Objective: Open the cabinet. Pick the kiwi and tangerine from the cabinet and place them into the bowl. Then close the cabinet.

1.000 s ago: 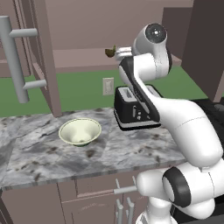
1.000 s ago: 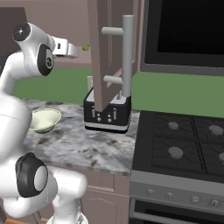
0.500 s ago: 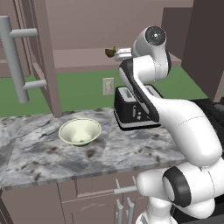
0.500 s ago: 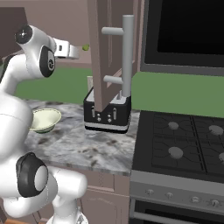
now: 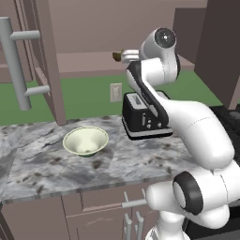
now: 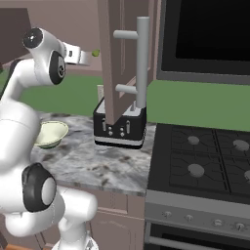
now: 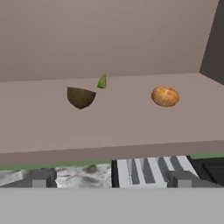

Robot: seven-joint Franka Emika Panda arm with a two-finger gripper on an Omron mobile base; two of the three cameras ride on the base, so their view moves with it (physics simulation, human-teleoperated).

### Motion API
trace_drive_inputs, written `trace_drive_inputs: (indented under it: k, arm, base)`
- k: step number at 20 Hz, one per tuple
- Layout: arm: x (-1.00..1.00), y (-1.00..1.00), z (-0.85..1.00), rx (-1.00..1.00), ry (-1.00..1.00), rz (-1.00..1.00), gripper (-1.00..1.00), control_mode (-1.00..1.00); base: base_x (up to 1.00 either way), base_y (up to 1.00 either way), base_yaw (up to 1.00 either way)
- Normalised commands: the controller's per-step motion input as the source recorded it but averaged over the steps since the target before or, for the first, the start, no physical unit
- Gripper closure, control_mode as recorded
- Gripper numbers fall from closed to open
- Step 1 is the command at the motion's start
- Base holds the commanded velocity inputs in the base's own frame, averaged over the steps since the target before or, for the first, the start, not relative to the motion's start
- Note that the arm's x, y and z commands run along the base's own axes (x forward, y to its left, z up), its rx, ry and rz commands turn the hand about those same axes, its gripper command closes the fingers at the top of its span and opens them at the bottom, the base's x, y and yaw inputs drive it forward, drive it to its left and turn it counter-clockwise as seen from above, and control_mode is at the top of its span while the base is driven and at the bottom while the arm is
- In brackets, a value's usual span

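Pincer wide apart and empty, level with the open cabinet shelf.
Fingertips stand apart at the bottom of the hand view, touching nothing, with the toaster and a strip of marble desk below them. Ahead on the shelf lie the kiwi to the left, a small green thing just behind it, and the tangerine well apart to the right. From the left base view both doors of the cabinet are swung open, and the bowl sits empty on the desk left of the toaster. A stove adjoins the desk in the right base view.
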Motion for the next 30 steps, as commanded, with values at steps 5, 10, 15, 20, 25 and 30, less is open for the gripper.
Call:
trace_drive_inputs:
  k: [5, 10, 15, 20, 25, 30]
  arm:
    - [0.40, 0.14, 0.00, 0.03, 0.00, 0.00, -1.00, -1.00]
    - [0.43, 0.23, 0.00, 0.00, 0.00, 0.00, -1.00, -1.00]
    - [0.60, 0.18, 0.00, 0.00, 0.02, 0.00, -1.00, -1.00]
    - [0.63, 0.14, 0.00, 0.01, 0.03, 0.00, -1.00, -1.00]
    - [0.61, 0.11, 0.00, 0.01, 0.02, 0.00, -1.00, -1.00]
    - [0.55, 0.13, -0.10, 0.00, 0.03, 0.00, -1.00, -1.00]
  base:
    - [0.00, 0.00, 0.00]
    - [0.00, 0.00, 0.00]
    - [0.00, 0.00, 0.00]
    - [0.00, 0.00, 0.00]
    - [0.00, 0.00, 0.00]
    - [0.00, 0.00, 0.00]
